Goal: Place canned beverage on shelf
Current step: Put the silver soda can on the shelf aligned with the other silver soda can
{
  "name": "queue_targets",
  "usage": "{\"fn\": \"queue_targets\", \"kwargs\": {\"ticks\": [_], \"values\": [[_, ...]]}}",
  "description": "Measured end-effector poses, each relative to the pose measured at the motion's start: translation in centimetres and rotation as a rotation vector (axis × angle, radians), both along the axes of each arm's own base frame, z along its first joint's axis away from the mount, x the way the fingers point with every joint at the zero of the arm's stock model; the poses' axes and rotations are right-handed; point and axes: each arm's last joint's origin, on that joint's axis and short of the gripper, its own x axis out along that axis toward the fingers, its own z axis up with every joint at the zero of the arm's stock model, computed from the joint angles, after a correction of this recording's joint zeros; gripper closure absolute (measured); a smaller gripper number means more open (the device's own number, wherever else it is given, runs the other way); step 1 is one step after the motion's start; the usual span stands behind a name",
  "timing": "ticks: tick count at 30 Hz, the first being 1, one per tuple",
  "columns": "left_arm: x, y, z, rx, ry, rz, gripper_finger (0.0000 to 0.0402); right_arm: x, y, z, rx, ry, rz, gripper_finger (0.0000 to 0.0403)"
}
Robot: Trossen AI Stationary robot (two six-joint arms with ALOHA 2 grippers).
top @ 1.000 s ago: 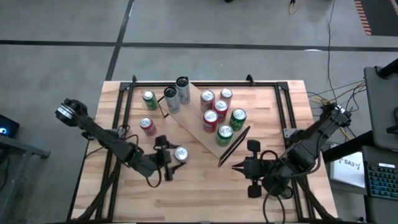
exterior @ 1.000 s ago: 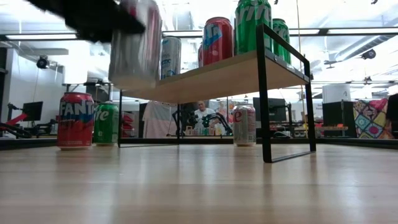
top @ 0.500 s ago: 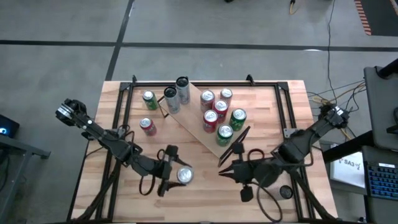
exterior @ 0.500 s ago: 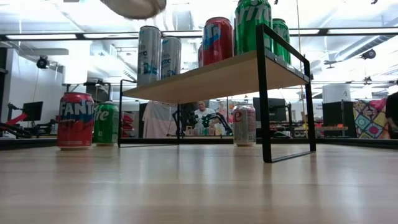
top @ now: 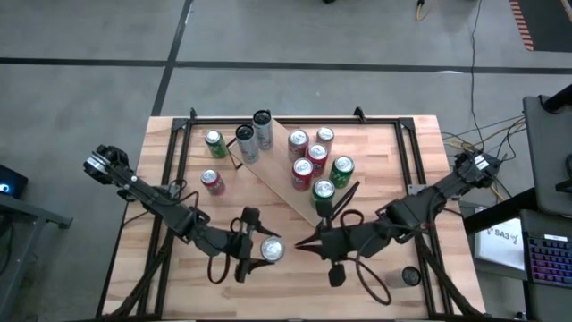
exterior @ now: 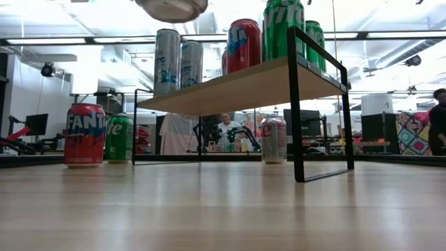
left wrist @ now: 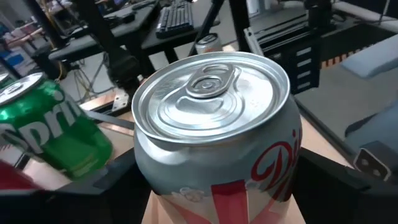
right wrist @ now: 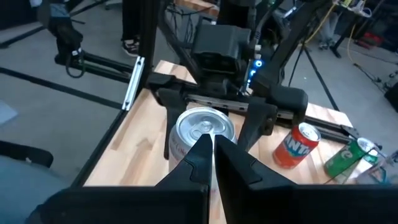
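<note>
With the left gripper (top: 253,248) clamped on the silver can (top: 272,250), held aloft near the table's front, we should steady it while the right gripper (top: 299,244), fingers together and empty, nears, the shelf (top: 284,183) beyond.

Left tool (top: 256,249) clamped, fingers apart, right tool (top: 299,244) closed, facing it
</note>
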Motion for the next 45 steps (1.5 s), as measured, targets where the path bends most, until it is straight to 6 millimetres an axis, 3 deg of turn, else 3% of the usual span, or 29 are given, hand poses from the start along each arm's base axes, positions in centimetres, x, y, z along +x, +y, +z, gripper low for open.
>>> {"fn": "queue_targets", "kwargs": {"ticks": [8, 12, 24, 32, 45], "values": [[0.0, 0.3, 0.1, 0.041, -0.024, 0.109, 0.0099, 0.1, -0.2, 0.0, 0.025, -0.004, -0.013, 0.0391], [0.0, 0.6, 0.4, 0.070, -0.053, 0.176, 0.0099, 0.2, -0.2, 0.0, 0.025, -0.005, -0.013, 0.0363], [0.2, 0.7, 0.7, 0.047, -0.084, 0.212, 0.0099, 1.8, -0.2, -1.9, -0.033, 0.024, -0.163, 0.0149], [0.2, 0.7, 0.8, 0.037, -0.090, 0.215, 0.0099, 2.4, -0.2, -2.0, -0.030, 0.019, -0.198, 0.0052], [0.7, 1.4, 1.7, 0.019, -0.178, 0.288, 0.0099, 3.1, -1.4, -2.0, -0.011, 0.011, -0.243, 0.0037]]}}
